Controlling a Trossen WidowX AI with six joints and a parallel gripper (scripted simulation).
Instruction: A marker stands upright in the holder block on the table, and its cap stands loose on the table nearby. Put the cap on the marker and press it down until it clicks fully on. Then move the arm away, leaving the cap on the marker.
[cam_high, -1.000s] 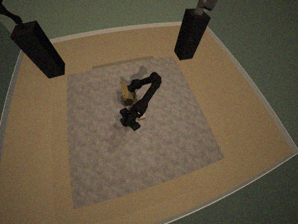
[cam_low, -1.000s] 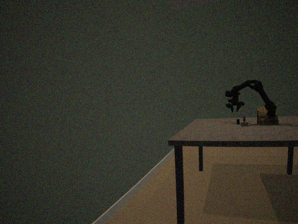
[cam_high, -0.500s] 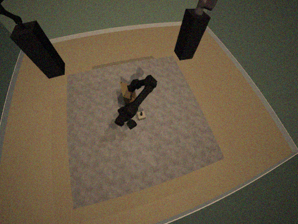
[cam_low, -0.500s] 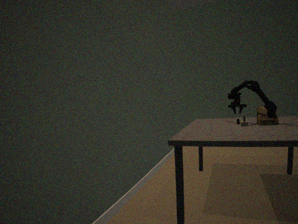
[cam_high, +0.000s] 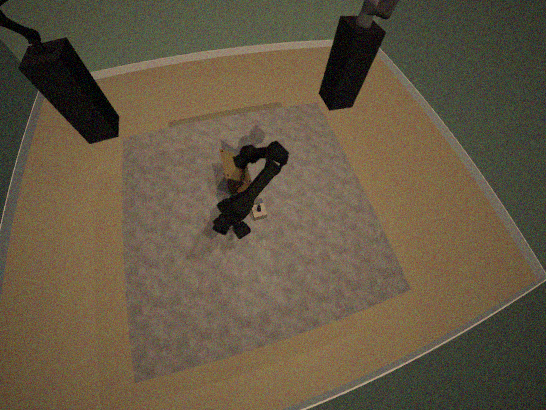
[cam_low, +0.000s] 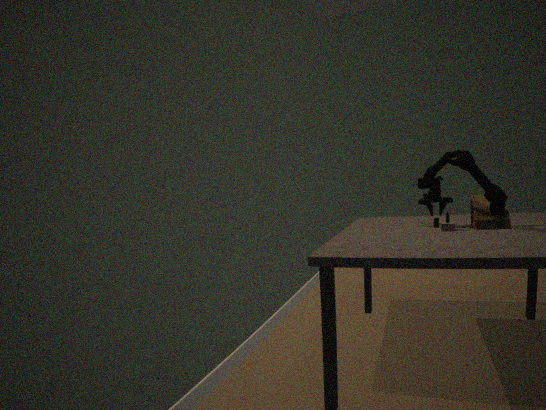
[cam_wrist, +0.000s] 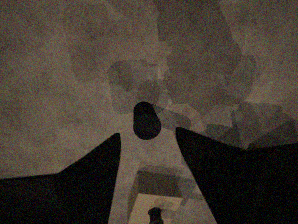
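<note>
The dark cap (cam_low: 436, 222) (cam_wrist: 146, 122) stands upright on the table; in the top view the arm hides it. The dark marker (cam_low: 447, 217) (cam_wrist: 155, 215) (cam_high: 259, 207) stands upright in the pale holder block (cam_high: 259, 214) (cam_low: 448, 227) (cam_wrist: 142, 204), with the cap beside the block, apart from it. My gripper (cam_low: 436, 214) (cam_wrist: 148, 134) is open and empty, pointing down just above the cap. In the wrist view the cap shows between the fingertips and slightly beyond them. The fingertips are hidden in the top view.
The arm's wooden base mount (cam_high: 228, 162) (cam_low: 480, 212) stands on the table (cam_high: 270, 280) (cam_low: 390, 242), behind the holder block. Two dark box-shaped fixtures (cam_high: 70, 90) (cam_high: 351, 62) show at the upper corners of the top view.
</note>
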